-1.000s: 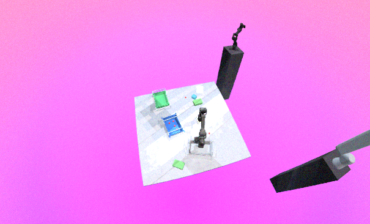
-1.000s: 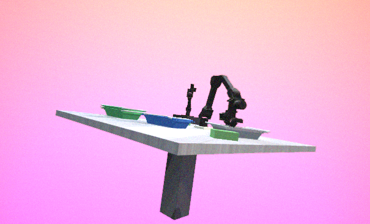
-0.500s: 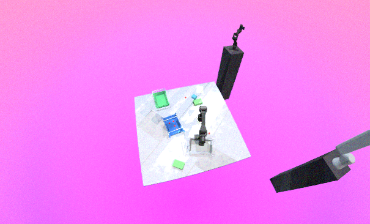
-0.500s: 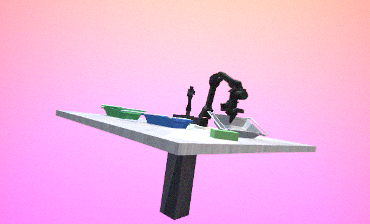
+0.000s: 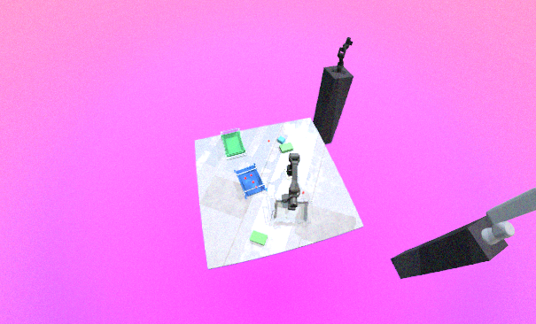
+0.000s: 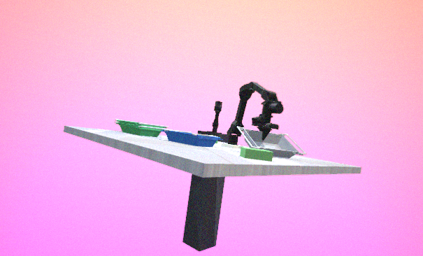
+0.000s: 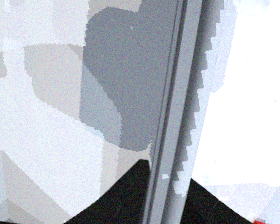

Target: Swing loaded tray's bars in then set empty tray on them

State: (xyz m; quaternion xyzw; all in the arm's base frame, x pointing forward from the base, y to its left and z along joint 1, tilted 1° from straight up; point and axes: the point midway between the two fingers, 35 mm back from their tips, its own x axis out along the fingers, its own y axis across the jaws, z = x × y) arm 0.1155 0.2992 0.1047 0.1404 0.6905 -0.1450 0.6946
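Note:
The loaded blue tray [image 5: 241,182] [image 6: 191,138] stands on the table with several small red blocks inside. Its two white wire bars lie across its top near the ends, one bar [image 5: 246,170] at the far end and one bar [image 5: 255,189] at the near end. The empty grey tray [image 5: 307,212] [image 6: 285,153] is tilted, its robot-side long rim raised and its other side low at the table. My gripper [image 5: 292,204] [image 6: 264,138] [image 7: 154,170] is shut on that raised long rim near its middle. The grey rim [image 7: 179,100] runs between the fingertips in the wrist view.
An empty green tray [image 5: 244,148] [image 6: 138,129] stands beyond the blue one. A green block [image 5: 259,238] [image 6: 256,154] lies near the front edge. Another green block [image 5: 286,147] and a blue-green block [image 5: 281,139] lie near my base. Small red pieces lie loose on the table [image 5: 219,230].

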